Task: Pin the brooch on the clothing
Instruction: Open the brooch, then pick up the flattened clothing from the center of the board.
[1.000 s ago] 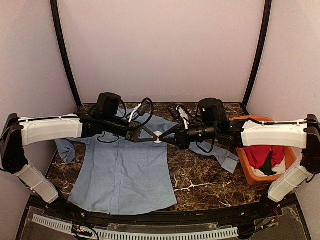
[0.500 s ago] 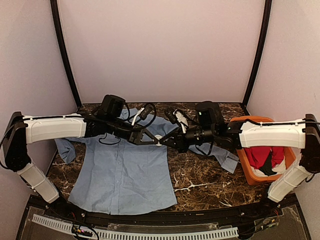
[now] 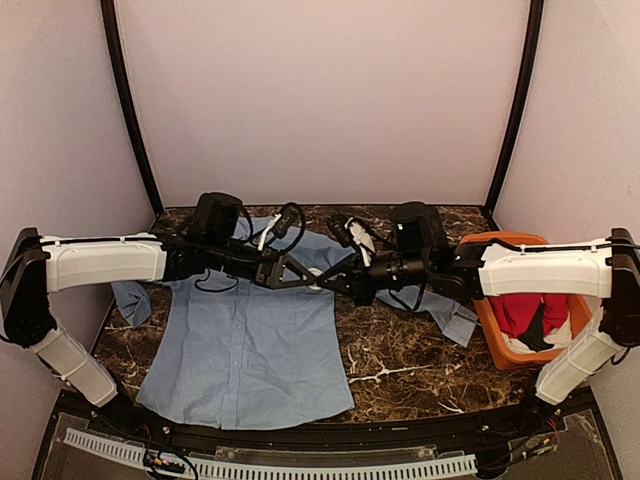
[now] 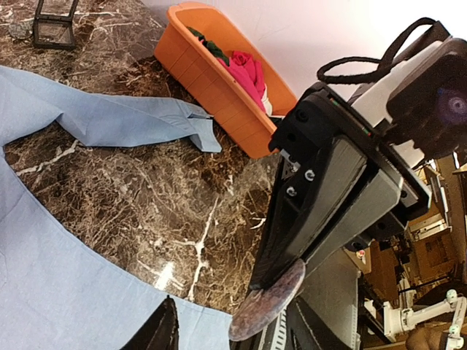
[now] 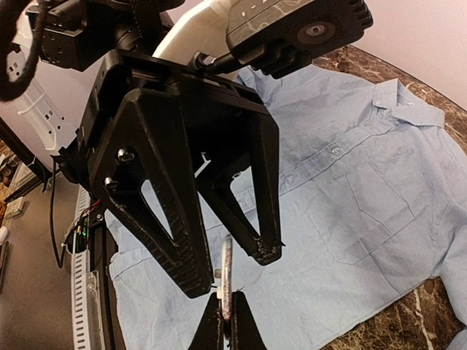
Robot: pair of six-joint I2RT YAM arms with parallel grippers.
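The brooch (image 3: 316,281) is a small round disc held in the air over the right front of the clothing (image 3: 250,340), a light blue button-up shirt lying flat on the marble table. My right gripper (image 5: 226,308) is shut on the brooch (image 5: 226,270), seen edge-on in the right wrist view. My left gripper (image 3: 304,276) faces it from the left, open, with its fingers (image 5: 175,233) on either side of the disc. In the left wrist view the mottled purple brooch (image 4: 268,310) juts from the right gripper's fingers (image 4: 314,211) above the shirt's edge (image 4: 44,277).
An orange tub (image 3: 500,348) stands at the table's right edge with a red garment (image 3: 530,310) in it. One shirt sleeve (image 4: 131,120) stretches across the dark marble (image 3: 400,350) toward the tub (image 4: 211,73). A small black frame (image 4: 55,22) sits at the back.
My left gripper has opened and let go of the brooch, which stays in the right gripper. Both arms have shifted only slightly.
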